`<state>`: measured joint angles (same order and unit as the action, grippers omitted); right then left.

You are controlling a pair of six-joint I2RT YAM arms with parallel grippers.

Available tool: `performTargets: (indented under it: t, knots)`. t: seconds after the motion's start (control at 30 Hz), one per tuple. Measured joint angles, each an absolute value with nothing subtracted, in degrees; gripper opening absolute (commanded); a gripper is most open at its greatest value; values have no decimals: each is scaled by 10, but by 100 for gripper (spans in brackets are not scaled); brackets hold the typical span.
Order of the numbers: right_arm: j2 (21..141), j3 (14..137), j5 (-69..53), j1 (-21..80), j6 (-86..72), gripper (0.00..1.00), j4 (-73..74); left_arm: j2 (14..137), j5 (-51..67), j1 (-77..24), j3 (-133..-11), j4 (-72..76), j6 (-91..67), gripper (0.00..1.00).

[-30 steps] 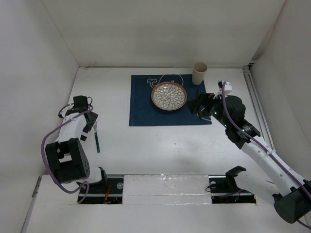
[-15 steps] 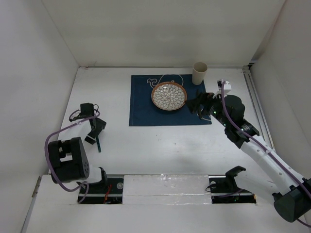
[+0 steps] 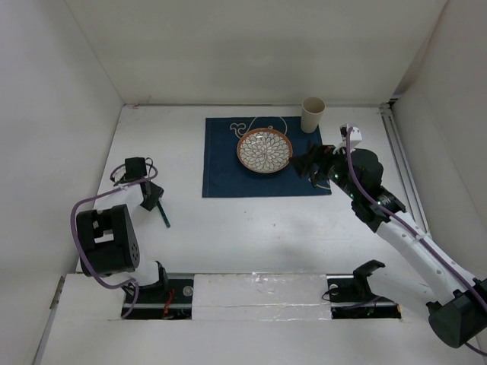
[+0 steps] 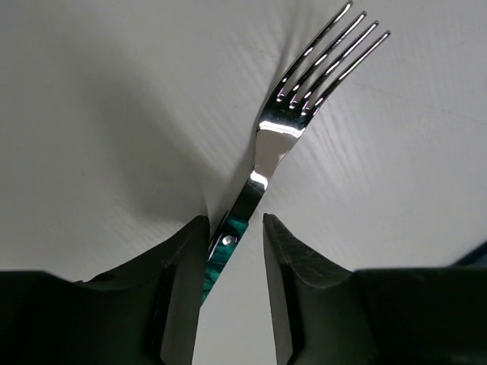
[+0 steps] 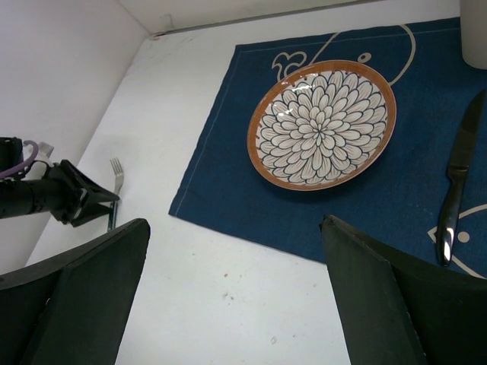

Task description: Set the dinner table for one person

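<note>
A fork [image 4: 278, 133] with a green handle lies on the white dinner table [image 3: 251, 228], left of the navy placemat [image 3: 228, 179]. My left gripper [image 4: 232, 243] straddles the fork's handle. The handle touches one finger and a gap shows to the other. From above, the left gripper [image 3: 152, 199] sits over the fork [image 3: 163, 215]. A flower-patterned plate [image 3: 264, 150] rests on the placemat, with a knife [image 5: 456, 182] to its right. My right gripper [image 3: 308, 163] hovers open and empty by the placemat's right edge.
A beige cup [image 3: 313, 115] stands at the placemat's far right corner. White walls enclose the table on the left, back and right. The arm bases and a shiny strip run along the near edge.
My left gripper's jaws have narrowed round the fork's handle, and the fork has turned, its handle end swinging to the right. The right arm has hardly moved.
</note>
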<state>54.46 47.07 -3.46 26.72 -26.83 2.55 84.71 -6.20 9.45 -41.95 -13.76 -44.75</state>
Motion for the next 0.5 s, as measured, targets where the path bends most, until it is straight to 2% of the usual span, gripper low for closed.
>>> performTargets:
  t: [0.1,0.4,0.5]
  knots:
    - [544,470,-35,266,-268,100,25,859,-41,95,-418,-100,-442,18]
    - [537,469,-35,262,-268,100,25,866,4,95,-412,-40,-439,17]
    - [536,469,-35,261,-268,100,25,868,13,95,-411,-33,-438,0]
